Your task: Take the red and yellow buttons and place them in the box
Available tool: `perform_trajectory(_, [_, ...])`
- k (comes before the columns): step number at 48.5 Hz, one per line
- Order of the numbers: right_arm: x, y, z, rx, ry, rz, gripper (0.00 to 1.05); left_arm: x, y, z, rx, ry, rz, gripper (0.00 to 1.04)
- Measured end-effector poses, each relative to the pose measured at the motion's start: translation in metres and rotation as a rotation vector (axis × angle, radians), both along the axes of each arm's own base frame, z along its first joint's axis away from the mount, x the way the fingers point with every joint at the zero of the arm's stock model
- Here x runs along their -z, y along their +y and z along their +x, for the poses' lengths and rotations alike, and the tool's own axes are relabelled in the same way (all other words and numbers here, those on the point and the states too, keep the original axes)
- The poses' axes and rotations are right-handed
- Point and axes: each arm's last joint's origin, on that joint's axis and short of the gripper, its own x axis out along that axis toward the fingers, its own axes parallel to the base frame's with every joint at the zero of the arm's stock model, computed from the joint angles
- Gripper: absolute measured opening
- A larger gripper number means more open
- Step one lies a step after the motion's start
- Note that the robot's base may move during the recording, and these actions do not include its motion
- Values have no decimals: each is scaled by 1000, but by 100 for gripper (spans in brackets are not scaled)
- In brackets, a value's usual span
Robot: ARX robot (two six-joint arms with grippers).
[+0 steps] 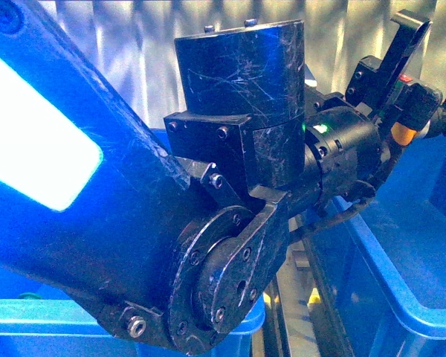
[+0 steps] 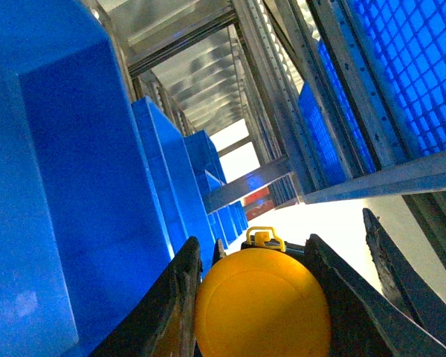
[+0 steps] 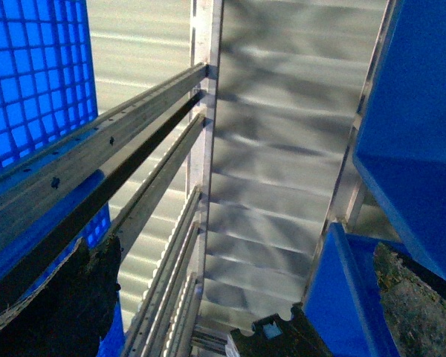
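Filling most of the front view, the left arm (image 1: 208, 245) blocks sight of nearly everything ahead. Its scuffed black joints run from the lower left to the upper right.

A blue bin (image 1: 386, 275) stands at the right, with its thick rim showing past the arm. A second bin (image 1: 52, 316) shows only its near rim at the lower left. A ribbed metal wall (image 1: 134, 44) closes the scene behind.

In the left wrist view a row of bins (image 2: 171, 171) lines one side. Steel rails (image 2: 282, 111) run alongside it, and a blue grid panel (image 2: 409, 67) sits behind the rails. The right wrist view shows the same kind of wall, rails and grid panel, with bins at the side.

Left gripper (image 2: 253, 245): clamped on the yellow button (image 2: 262, 305), with a black finger (image 2: 175, 305) pressed against each side of the cap. In the front view the button is held in the air above the far end of the blue bin at the right, clear of its rim and walls. The domed cap faces back toward the wrist camera. The dark body and a small yellow clip point out past the fingertips, so the long axis runs along the fingers.

Right gripper (image 3: 245, 249): fingers spread wide, nothing between them.
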Motion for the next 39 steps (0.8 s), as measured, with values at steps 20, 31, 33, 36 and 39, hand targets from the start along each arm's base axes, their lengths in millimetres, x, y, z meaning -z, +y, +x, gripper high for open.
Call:
perform_trajectory(20, [5, 7, 2, -26, 18, -3, 98, 7, -4, 4, -5, 23, -16, 34])
perform_trajectory(31, [10, 14, 4, -47, 30, -4, 98, 11, -14, 10, 5, 38, -32, 34])
perform_trajectory(33, [10, 15, 4, -47, 29, -3, 98, 11, -16, 10, 7, 37, -33, 34])
perform_trajectory(36, [10, 15, 4, -46, 25, -2, 98, 12, -16, 11, 8, 41, -33, 34])
perform_trajectory(39, [10, 15, 4, -44, 25, 0, 98, 14, -17, 12, 8, 47, -28, 34])
